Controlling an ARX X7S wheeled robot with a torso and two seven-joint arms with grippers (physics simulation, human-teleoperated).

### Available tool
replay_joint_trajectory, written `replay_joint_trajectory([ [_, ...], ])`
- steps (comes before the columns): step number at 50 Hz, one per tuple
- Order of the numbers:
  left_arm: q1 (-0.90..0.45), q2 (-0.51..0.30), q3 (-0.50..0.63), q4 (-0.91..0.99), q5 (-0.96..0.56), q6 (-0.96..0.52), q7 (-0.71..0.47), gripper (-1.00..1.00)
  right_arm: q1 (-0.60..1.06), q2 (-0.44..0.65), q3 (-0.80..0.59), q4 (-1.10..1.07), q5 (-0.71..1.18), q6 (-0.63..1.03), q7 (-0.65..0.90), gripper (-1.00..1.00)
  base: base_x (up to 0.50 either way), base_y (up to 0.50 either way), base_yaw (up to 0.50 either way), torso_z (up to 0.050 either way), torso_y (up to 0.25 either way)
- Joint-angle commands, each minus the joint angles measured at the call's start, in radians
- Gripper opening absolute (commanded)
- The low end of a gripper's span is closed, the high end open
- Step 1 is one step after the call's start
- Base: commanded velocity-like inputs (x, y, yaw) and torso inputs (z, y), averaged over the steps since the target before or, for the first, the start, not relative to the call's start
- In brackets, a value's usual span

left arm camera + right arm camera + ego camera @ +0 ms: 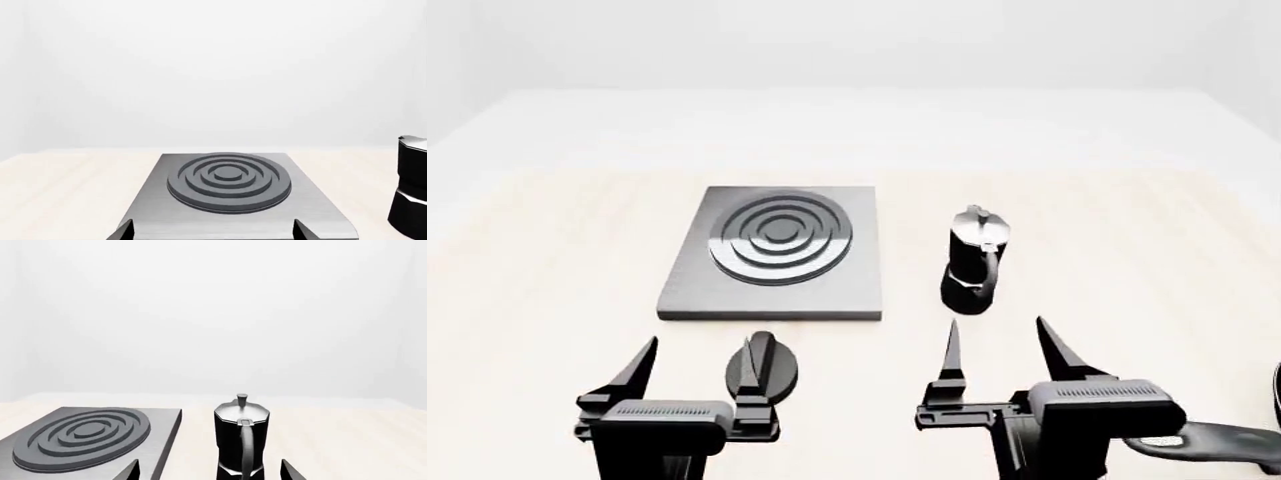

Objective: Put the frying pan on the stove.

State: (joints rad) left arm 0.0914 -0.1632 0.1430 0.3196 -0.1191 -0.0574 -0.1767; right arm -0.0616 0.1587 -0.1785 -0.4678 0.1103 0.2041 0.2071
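Waiting apart, the left tool (694, 375) and right tool (1004, 350) are being held open and empty near the stove (777, 255), whose burner is being kept bare; only the frying pan (1214, 442) handle is showing, near right.

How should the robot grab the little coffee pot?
By its curved handle, coming from the robot's side. The pot stands upright with the handle turned toward the open right gripper, and its body is wider and faceted.
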Motion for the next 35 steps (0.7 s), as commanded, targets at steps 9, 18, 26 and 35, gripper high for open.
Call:
replay_joint_trajectory([
  [9,-0.002,-0.012,0.011,0.002,-0.011,0.002,-0.015,1.0,0.117,-0.036,0.074,-0.099,0.064,0.188,0.118,1.0,0.0,0.0,0.0,0.0,0.0],
  [18,-0.005,-0.013,0.022,-0.017,-0.005,0.012,-0.023,1.0,0.168,-0.062,0.124,-0.093,0.032,0.226,0.233,1.0,0.0,0.0,0.0,0.0,0.0],
  [26,-0.003,-0.019,0.025,-0.009,-0.01,0.009,-0.029,1.0,0.191,-0.092,0.175,-0.082,0.003,0.219,0.344,1.0,0.0,0.0,0.0,0.0,0.0],
  [35,-0.002,-0.024,0.03,-0.005,-0.016,0.01,-0.034,1.0,0.228,-0.105,0.188,-0.061,-0.055,0.227,0.467,1.0,0.0,0.0,0.0,0.0,0.0],
])
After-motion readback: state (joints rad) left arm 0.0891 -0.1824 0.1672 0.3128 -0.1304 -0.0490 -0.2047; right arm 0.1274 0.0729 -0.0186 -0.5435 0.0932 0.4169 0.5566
